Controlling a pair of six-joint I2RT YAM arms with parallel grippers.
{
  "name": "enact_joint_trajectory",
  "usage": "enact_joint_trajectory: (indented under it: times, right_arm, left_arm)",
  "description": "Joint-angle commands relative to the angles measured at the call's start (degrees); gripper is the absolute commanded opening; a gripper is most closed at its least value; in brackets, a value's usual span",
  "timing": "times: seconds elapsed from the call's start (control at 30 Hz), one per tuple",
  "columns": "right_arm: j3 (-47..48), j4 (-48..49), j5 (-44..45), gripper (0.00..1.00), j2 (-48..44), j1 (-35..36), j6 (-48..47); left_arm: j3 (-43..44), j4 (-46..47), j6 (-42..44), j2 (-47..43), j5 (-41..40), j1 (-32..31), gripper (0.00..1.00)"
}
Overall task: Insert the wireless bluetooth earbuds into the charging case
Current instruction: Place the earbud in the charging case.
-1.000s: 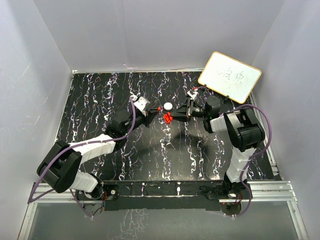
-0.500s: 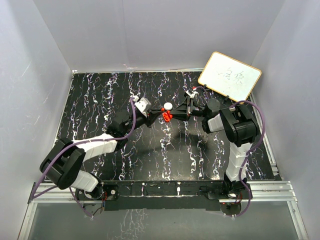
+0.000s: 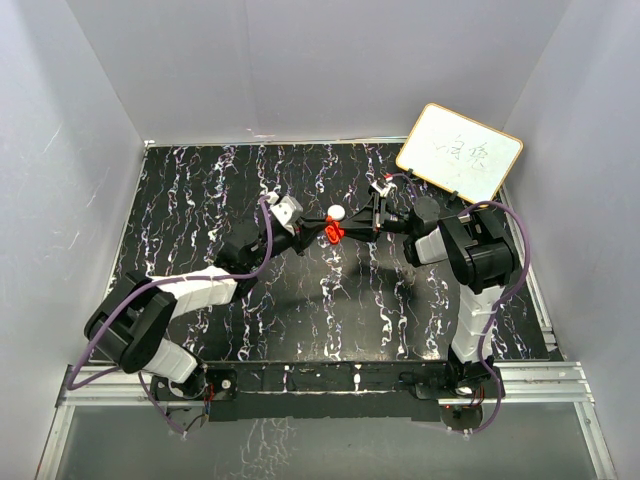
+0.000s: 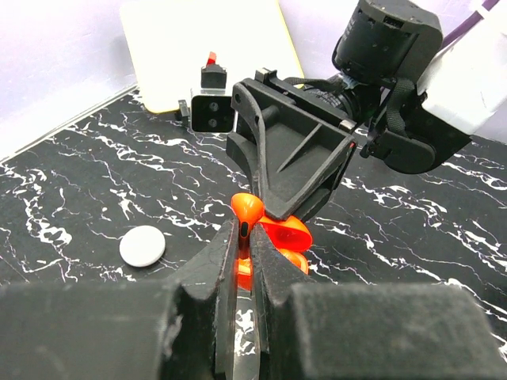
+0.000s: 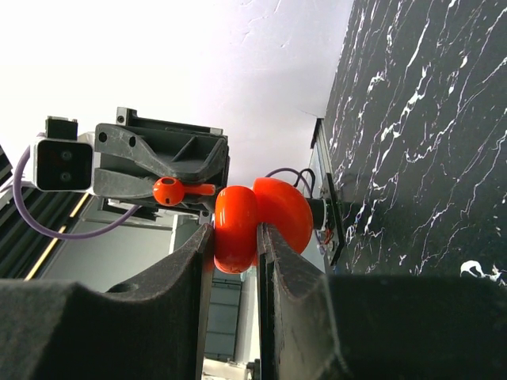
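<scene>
A red earbud (image 4: pixel 248 209) is held by its stem in my left gripper (image 4: pixel 245 237), which is shut on it, bud end up. It hangs just beside the red charging case (image 5: pixel 253 218), whose lid stands open. My right gripper (image 5: pixel 236 233) is shut on the case's body. In the top view both grippers meet above the table's middle, the left gripper (image 3: pixel 318 226) and right gripper (image 3: pixel 347 226) on either side of the case (image 3: pixel 334 233). From the right wrist, the earbud (image 5: pixel 176 190) lies left of the case, a short gap away.
A white round disc (image 3: pixel 337 212) lies on the black marbled table (image 3: pixel 200 200) just beyond the grippers; the left wrist view shows the disc (image 4: pixel 143 245) at lower left. A whiteboard (image 3: pixel 459 152) leans at the back right corner. Grey walls enclose the table.
The left gripper has shifted slightly toward the right one, keeping the earbud and the case close together. The right arm's forearm has swung a little toward the back.
</scene>
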Motion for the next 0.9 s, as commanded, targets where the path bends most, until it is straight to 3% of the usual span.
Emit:
enact_joint_trajectory:
  times: [0.0, 0.23, 0.57, 0.87]
  right_arm:
    - [1.2, -1.59, 1.07, 0.0, -1.79, 0.3, -3.37]
    - [1.34, -11.72, 3.19, 0.0, -4.41, 0.35, -12.24]
    - [2.77, -36.91, 11.36, 0.0, -12.37, 0.69, -31.74]
    - [2.11, -37.13, 10.85, 0.0, -12.73, 0.87, -31.9]
  left_arm:
    - [-0.26, 5.12, -0.29, -0.14, 1.96, 0.28, 0.0]
    - [-0.9, 6.45, -0.33, 0.26, 2.22, 0.28, 0.0]
    - [-2.3, 11.4, -0.89, 1.93, 2.08, 0.28, 0.0]
    - [-3.89, 18.78, -1.26, 4.34, 2.59, 0.28, 0.0]
